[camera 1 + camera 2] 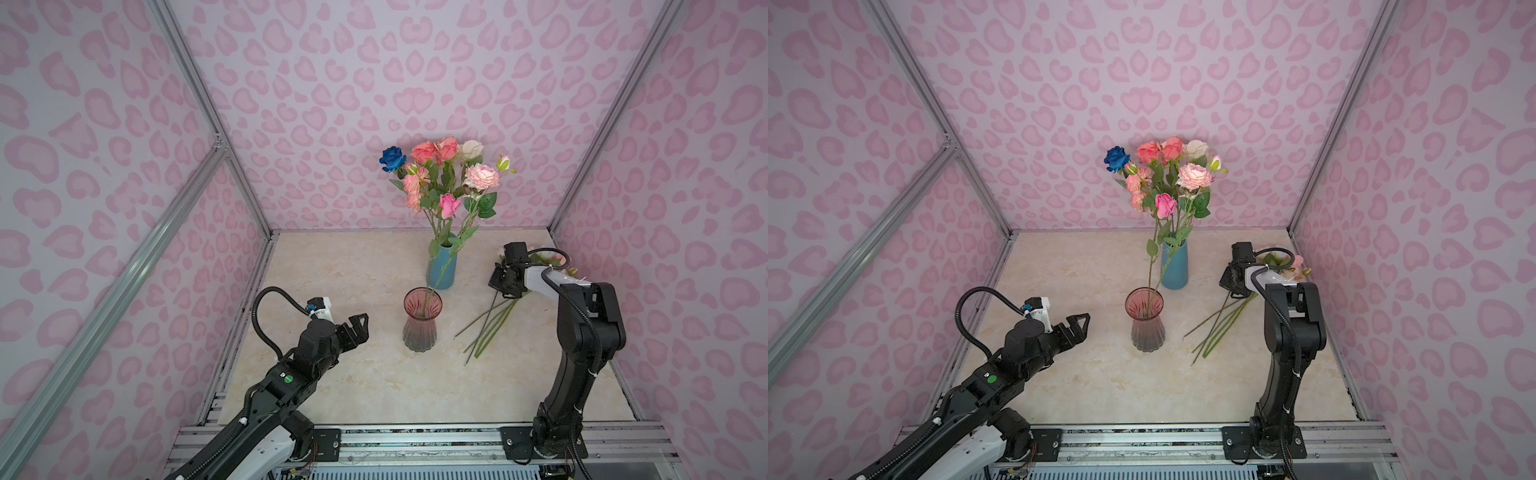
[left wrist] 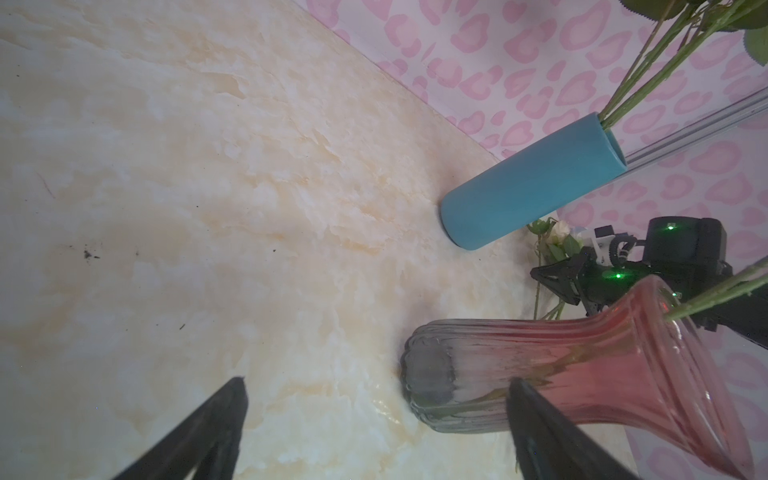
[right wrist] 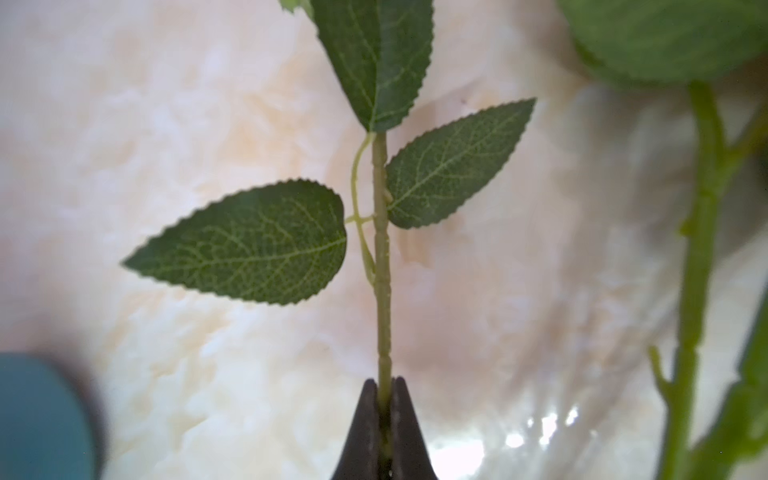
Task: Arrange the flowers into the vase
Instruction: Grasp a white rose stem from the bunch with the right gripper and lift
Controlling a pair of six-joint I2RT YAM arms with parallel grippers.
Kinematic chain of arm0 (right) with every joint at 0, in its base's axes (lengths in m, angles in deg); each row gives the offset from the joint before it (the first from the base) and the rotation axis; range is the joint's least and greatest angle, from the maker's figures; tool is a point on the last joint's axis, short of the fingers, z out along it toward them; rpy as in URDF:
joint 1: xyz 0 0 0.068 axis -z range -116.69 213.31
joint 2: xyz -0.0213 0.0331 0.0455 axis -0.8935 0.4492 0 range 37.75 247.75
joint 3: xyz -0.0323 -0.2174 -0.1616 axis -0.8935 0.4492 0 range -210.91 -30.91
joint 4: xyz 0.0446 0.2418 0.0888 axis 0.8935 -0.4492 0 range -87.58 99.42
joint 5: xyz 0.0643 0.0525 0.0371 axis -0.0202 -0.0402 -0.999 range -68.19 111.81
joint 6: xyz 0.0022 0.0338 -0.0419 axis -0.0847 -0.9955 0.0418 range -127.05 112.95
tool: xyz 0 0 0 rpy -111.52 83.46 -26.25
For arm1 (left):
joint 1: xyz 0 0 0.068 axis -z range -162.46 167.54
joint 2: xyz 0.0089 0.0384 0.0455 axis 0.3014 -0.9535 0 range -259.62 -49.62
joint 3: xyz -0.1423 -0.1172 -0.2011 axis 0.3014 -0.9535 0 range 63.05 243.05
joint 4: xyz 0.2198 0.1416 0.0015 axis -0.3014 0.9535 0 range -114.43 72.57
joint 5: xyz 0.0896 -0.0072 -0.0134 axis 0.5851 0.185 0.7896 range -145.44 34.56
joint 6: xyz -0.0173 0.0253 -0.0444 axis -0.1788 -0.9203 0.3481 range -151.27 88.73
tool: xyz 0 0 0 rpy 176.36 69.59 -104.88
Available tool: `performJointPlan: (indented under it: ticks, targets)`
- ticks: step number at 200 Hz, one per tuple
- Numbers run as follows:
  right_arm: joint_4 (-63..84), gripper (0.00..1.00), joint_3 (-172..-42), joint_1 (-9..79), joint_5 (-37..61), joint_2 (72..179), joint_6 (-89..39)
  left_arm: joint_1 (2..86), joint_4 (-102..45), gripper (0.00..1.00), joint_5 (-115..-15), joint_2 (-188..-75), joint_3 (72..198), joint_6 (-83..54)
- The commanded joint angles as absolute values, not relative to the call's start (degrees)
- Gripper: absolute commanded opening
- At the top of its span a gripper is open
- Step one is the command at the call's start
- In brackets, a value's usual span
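Right gripper (image 3: 384, 384) is clamped on one leafy stem (image 3: 381, 299) of the loose flowers (image 1: 492, 322), stem axis straight out from the jaws; pink glass vase (image 1: 421, 322) stands to its left, nearer the spread left gripper (image 1: 360, 326)

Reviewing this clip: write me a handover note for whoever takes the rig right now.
Left gripper: open, empty, hovering beside the pink glass vase.
Right gripper: shut on a leafy stem at the loose pile lying on the right of the table.
Done: most flowers stand in the blue vase; at least one stem stands in the glass vase.
Left: vase the held flower, then the remaining pile.
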State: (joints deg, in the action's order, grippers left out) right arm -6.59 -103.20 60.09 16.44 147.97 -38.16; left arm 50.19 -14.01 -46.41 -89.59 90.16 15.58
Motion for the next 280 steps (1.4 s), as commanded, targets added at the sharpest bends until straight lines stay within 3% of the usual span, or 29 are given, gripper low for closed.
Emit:
performJointPlan:
  ticks: [1, 50, 130, 182, 234, 280]
  targets:
    - [1.01, 0.0, -102.31, 58.17, 14.44, 144.68, -39.36, 50.15, -14.81, 0.98, -45.86, -89.79, 91.32, 14.96]
    - [8.41, 0.0, -96.83, 56.19, 17.14, 134.04, -42.24, 50.15, -12.55, 0.98, -45.51, -87.44, 92.14, 15.2]
    - [14.22, 0.0, -91.48, 53.35, 11.21, 123.2, -45.3, 50.15, -11.32, 0.99, -45.16, -84.78, 91.77, 15.91]
    - [18.62, 0.0, -80.53, 46.74, 19.93, 101.88, -38.32, 50.15, -11.53, 0.98, -45.24, -83.78, 91.47, 15.23]
    - [20.01, 0.0, -73.64, 37.69, 29.44, 83.2, -27.68, 50.15, -24.85, 0.98, -49.22, -77.44, 86.42, 15.97]
    - [21.65, 0.0, -78.7, 35.52, 27.08, 79.85, -26.23, 50.15, -33.78, 0.96, -58.73, -76.47, 86.3, 14.83]
